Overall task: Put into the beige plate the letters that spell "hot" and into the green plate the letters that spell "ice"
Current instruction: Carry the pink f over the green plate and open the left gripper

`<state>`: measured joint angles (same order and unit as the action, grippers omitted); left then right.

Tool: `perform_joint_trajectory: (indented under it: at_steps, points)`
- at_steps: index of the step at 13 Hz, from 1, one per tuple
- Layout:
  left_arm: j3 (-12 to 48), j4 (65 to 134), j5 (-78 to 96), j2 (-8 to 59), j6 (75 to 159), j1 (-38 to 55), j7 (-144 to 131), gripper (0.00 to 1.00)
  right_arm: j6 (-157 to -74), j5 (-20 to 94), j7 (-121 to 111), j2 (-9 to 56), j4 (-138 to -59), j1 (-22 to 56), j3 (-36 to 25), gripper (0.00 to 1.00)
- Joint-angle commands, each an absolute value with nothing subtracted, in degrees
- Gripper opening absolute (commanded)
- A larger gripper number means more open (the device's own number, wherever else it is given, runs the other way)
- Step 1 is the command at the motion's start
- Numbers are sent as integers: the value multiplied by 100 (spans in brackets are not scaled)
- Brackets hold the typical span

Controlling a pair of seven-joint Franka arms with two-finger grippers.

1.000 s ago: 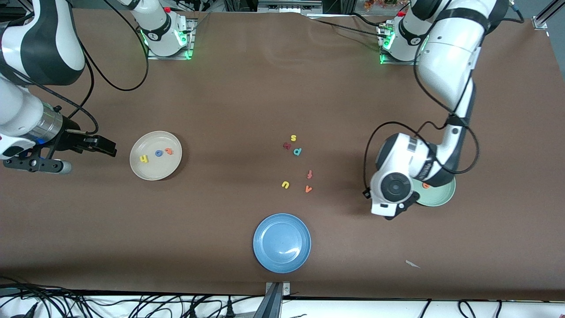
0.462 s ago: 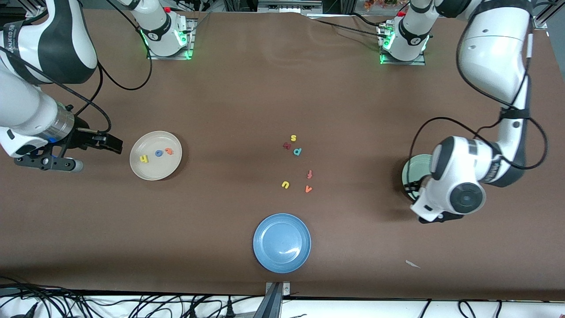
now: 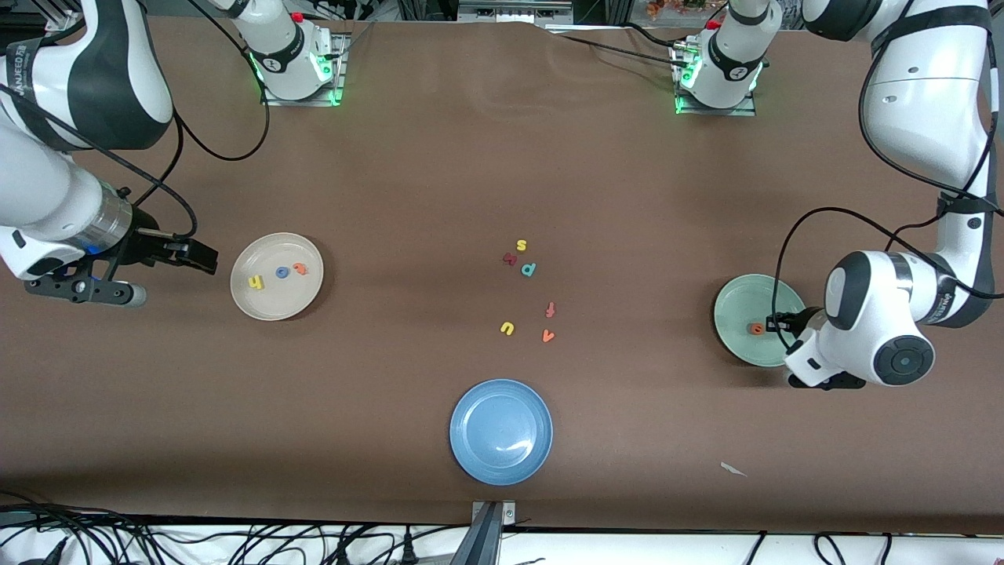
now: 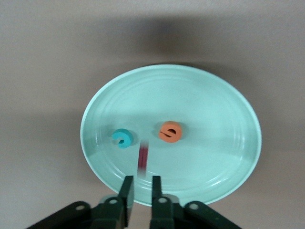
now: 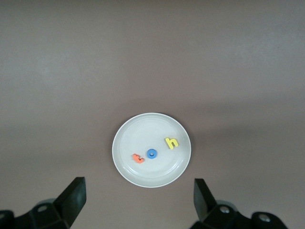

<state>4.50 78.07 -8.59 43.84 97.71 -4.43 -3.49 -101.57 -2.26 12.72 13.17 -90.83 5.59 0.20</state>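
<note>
The pale green plate [image 3: 737,306] [image 4: 214,95] holds the orange "e" [image 3: 756,329] [image 4: 170,132] and the teal "c" [image 4: 123,138]. My left gripper [image 3: 778,324] [image 4: 141,179] hangs over that plate's rim, its jaws open by a narrow gap. The dark red "i" [image 4: 142,160] shows as a blurred streak just past the tips, over the plate. The beige plate [image 3: 259,302] [image 5: 147,129] holds the yellow "h" [image 3: 255,282] [image 5: 172,142], blue "o" [image 3: 282,272] [image 5: 151,153] and orange "t" [image 3: 300,268] [image 5: 138,158]. My right gripper [image 3: 205,257] [image 5: 139,186] waits wide open and empty beside that plate.
An empty blue plate [image 3: 500,431] lies near the front camera. Loose letters lie mid-table: a yellow "s" [image 3: 522,246], a dark red one [image 3: 510,258], a teal "p" [image 3: 529,269], a reddish "f" [image 3: 551,310], a yellow "u" [image 3: 507,328], an orange "v" [image 3: 548,336]. A white scrap [image 3: 733,469] lies nearby.
The left arm has swung toward its own end of the table, uncovering the green plate. The right arm shifted slightly toward the beige plate, then held still.
</note>
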Motion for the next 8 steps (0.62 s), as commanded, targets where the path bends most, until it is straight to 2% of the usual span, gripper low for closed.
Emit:
perform_joint_trajectory:
  at_steps: [1, 5, 8]
  points:
    - [501, 7884, -949, 4219, 9756, -430, -273, 100, -10187, -237, 1345, 1274, -9149, 554, 35, 100]
    - [501, 7849, -932, 3912, 9738, -466, -264, 100, -10195, -237, 1336, 1292, -9149, 545, 35, 100]
    - [518, 7936, -879, 3561, 9378, -544, -229, 100, -10204, -237, 1327, 1292, -9149, 545, 35, 100]
